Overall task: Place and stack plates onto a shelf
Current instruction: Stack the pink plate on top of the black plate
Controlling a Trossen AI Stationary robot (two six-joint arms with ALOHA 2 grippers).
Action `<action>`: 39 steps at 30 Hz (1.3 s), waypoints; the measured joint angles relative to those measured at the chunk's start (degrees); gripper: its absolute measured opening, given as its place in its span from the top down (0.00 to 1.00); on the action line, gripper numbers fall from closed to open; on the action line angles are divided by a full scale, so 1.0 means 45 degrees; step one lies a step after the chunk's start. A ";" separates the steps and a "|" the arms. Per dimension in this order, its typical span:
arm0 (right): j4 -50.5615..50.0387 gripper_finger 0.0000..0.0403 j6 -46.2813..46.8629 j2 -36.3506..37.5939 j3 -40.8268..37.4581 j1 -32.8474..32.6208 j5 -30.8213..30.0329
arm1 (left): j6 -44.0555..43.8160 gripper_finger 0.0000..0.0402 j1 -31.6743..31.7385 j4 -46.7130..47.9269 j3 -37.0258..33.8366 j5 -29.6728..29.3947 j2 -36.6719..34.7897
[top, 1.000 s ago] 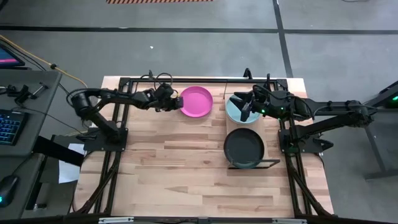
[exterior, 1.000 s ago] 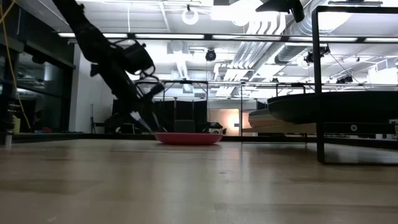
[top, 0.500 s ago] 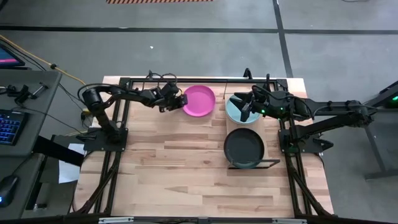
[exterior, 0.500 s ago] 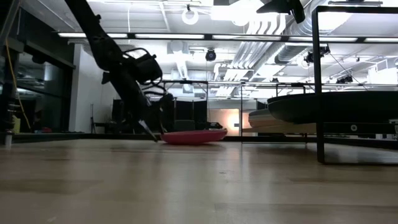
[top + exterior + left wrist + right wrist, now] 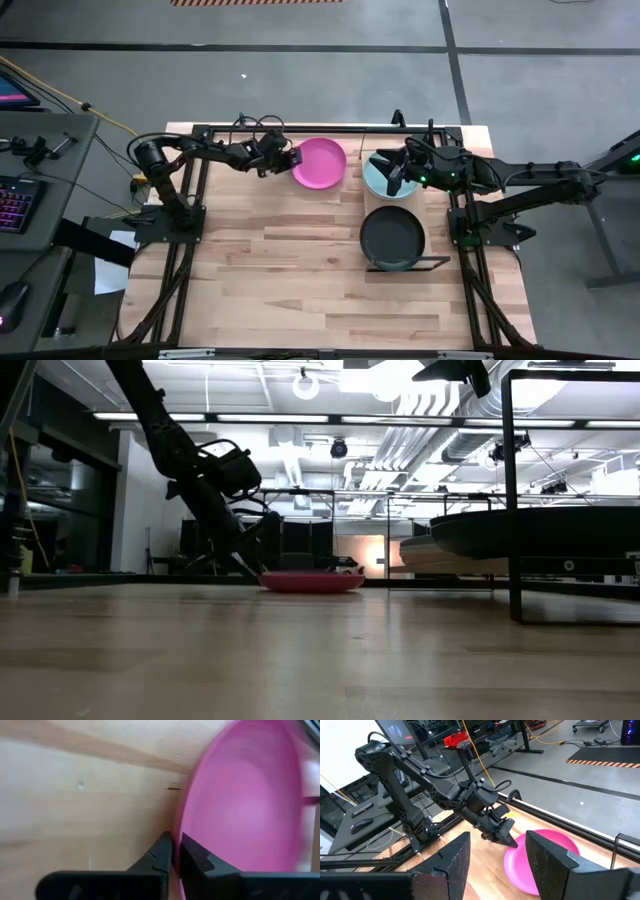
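Note:
A magenta pink plate lies on the wooden table near its far edge, and shows in the low view. My left gripper is at the plate's left rim, shut on it. A light teal plate and a black plate sit on the shelf at the right. The black one lies on top of another plate. My right gripper hangs open over the teal plate, touching nothing. Its wrist view looks across at the pink plate. My left gripper pinches the pink plate's left rim between its two fingers, one finger on the plate's inner side and one on the outer. The fingers come slanting down from the table's left. The plate rests flat on the table.
The shelf's dark wire frame stands high at the right in the low view, with the plate stacks on its board. Black frame rails run along the table's far edge and sides. Bare wood stretches across the near half.
My left gripper has gone a little toward the table's right edge, sliding the pink plate that way. Half a second ago the plate was tipped, its right side raised; now it lies level again.

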State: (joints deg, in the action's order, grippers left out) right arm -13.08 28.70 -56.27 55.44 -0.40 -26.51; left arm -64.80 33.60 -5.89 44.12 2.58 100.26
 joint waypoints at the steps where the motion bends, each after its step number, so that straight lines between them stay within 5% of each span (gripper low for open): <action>1: 0.0000 0.57 0.0033 0.0000 0.0000 0.0000 0.0034 | 0.0192 0.98 0.0052 -0.0015 -0.0008 0.0154 -0.0050; 6: -0.0024 0.57 0.0230 0.0000 0.0000 0.0000 0.0292 | 0.1306 0.99 0.0516 0.0117 -0.0023 0.0539 -0.1519; 13: -0.0112 0.57 0.0229 0.0000 0.0000 0.0000 0.0307 | 0.3679 0.99 0.1026 0.0702 0.0000 0.0609 -0.6093; 22: -0.0102 0.57 0.0222 0.0006 0.0000 0.0010 0.0033 | 0.4172 1.00 -0.1355 0.4818 0.0015 -0.0727 -1.0318; 29: 0.0432 0.57 -0.0074 0.0603 0.0000 0.0010 -0.0464 | 0.3048 1.00 -0.4247 0.4449 0.0820 -0.1981 -0.8775; 39: 0.1071 0.57 -0.1036 0.2452 0.0000 0.0010 -0.1568 | 0.5279 1.00 -0.6304 0.5562 0.6602 -0.2816 -0.2165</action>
State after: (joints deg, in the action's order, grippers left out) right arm -8.26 24.04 -45.24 55.44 -0.36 -33.56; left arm -41.05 5.23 19.14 73.83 -10.09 90.52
